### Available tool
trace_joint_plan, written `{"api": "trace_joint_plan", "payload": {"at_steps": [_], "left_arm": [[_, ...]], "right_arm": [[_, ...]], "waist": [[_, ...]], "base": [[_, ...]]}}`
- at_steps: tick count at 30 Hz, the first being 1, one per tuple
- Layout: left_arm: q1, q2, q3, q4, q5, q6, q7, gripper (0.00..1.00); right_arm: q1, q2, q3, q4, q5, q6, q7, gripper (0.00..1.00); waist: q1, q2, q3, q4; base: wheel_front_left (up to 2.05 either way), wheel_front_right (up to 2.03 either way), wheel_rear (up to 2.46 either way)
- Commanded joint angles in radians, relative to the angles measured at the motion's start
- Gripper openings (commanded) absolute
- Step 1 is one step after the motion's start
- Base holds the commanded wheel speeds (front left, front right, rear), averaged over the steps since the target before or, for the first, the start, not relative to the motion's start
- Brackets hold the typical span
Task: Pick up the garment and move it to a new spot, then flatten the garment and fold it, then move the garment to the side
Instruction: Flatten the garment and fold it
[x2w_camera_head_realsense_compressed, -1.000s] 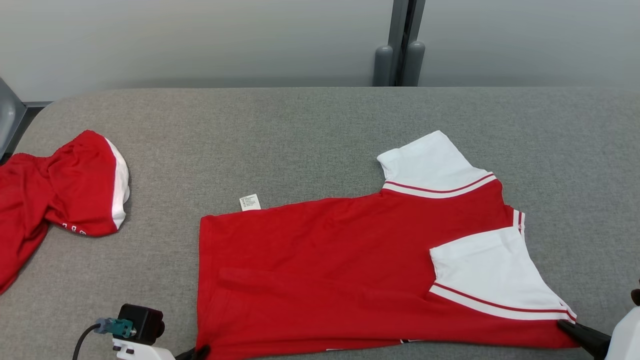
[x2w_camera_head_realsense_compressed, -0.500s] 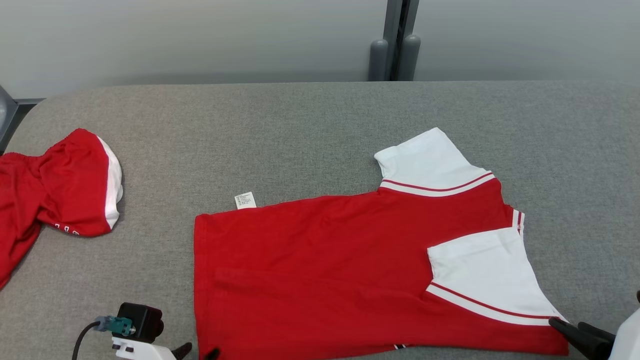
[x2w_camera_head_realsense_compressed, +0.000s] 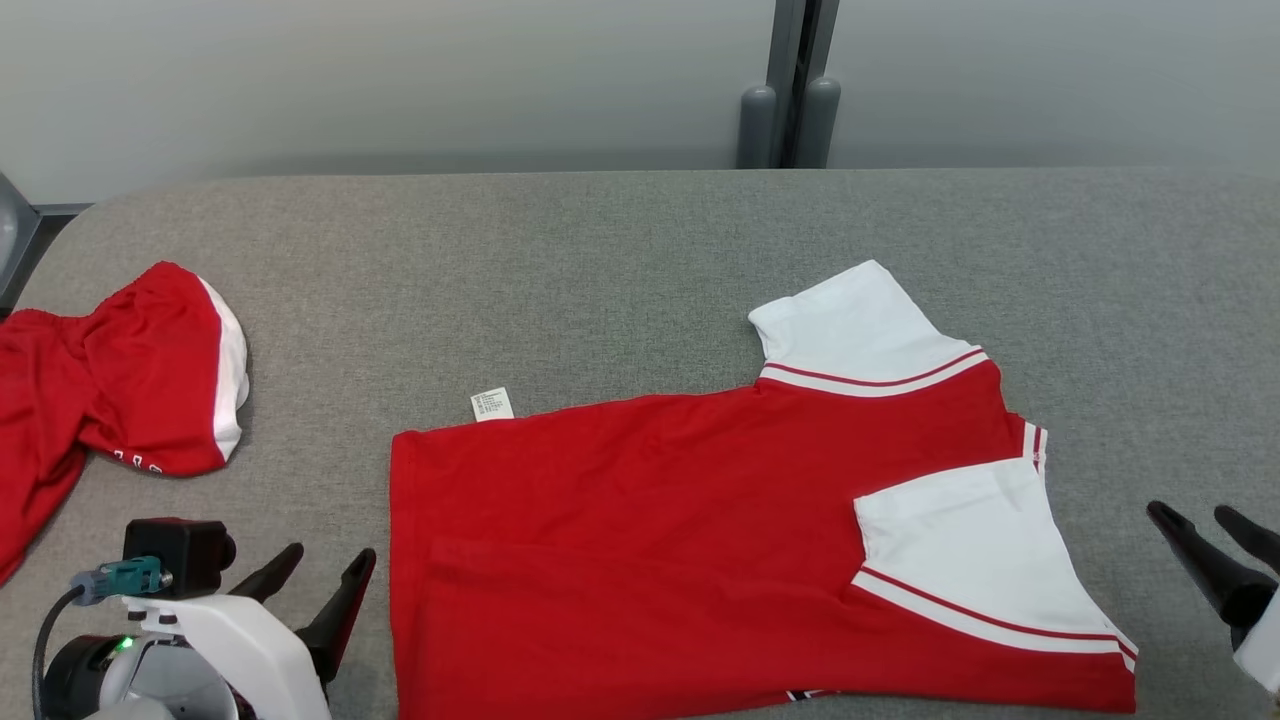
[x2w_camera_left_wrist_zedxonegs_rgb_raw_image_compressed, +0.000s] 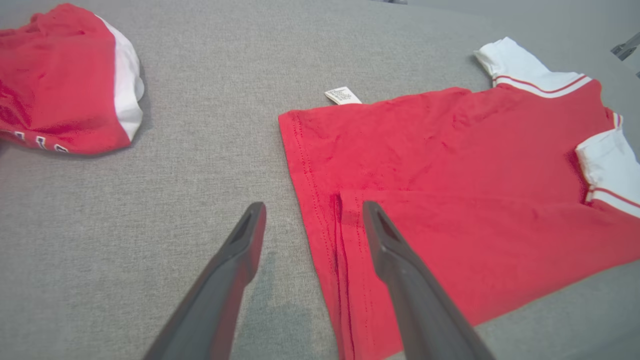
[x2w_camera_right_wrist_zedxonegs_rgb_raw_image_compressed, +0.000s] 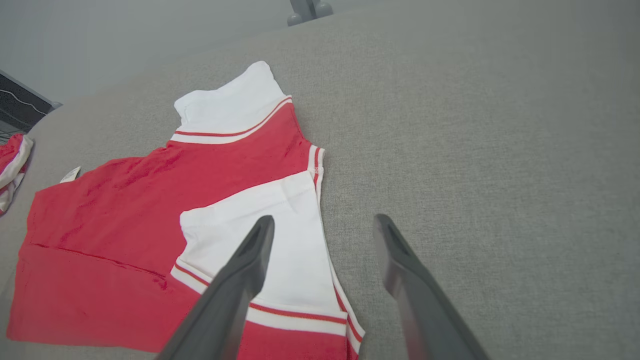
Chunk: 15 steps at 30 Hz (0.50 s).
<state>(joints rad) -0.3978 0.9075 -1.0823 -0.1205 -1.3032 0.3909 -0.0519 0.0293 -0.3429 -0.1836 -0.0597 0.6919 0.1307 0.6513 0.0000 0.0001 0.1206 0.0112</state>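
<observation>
Red cloth lay across the middle and right of the grey desk. It was the garment, plain side up, with its near long edge already turned over onto itself. One white sleeve lay folded on top, the other sleeve stuck out at the far side, and a small white label poked from the far hem corner. You had the left claw spread wide and empty, just off the hem end. The right claw was likewise spread and empty, apart from the collar end. The red shorts sat well away at the left. For the far fold, I judged you would have done best to tuck that loose sleeve in first. Then you could have pinched the far edge at both ends together, lifted low and level, and laid it down parallel to the near crease so no wrinkle got trapped.
</observation>
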Motion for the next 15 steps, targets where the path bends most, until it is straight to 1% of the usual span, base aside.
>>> {"api": "trace_joint_plan", "payload": {"at_steps": [1, 4, 6, 10, 15], "left_arm": [[-0.012, -0.007, 0.009, 0.005, 0.001, 0.005, -0.013, 1.0], [-0.019, -0.044, 0.033, 0.027, -0.003, 0.006, -0.06, 1.0], [-0.028, -0.065, 0.041, 0.05, 0.006, 0.002, -0.08, 1.0], [-0.047, -0.105, 0.05, 0.1, 0.024, 0.011, -0.113, 1.0], [-0.084, -0.157, 0.06, 0.177, 0.03, -0.005, -0.127, 1.0]], "right_arm": [[-0.016, -0.002, 0.003, -0.007, -0.006, 0.0, -0.016, 1.0], [-0.052, -0.005, 0.034, 0.0, -0.023, 0.0, -0.068, 1.0], [-0.079, -0.009, 0.06, 0.017, -0.025, 0.0, -0.089, 1.0], [-0.15, -0.026, 0.107, 0.062, -0.043, 0.0, -0.14, 1.0], [-0.266, -0.025, 0.161, 0.147, -0.057, 0.0, -0.191, 1.0]], "waist": [[0.0, -0.0001, -0.001, -0.001], [0.0, -0.0001, -0.001, -0.003], [0.0, -0.0001, 0.001, -0.004], [0.0, -0.0001, 0.008, -0.005], [0.0, -0.0001, 0.038, 0.001]], "base": [[0.0, 0.0, 0.0], [0.0, 0.0, 0.0], [0.0, 0.0, 0.0], [0.0, 0.0, 0.0], [0.0, 0.0, 0.0]]}}
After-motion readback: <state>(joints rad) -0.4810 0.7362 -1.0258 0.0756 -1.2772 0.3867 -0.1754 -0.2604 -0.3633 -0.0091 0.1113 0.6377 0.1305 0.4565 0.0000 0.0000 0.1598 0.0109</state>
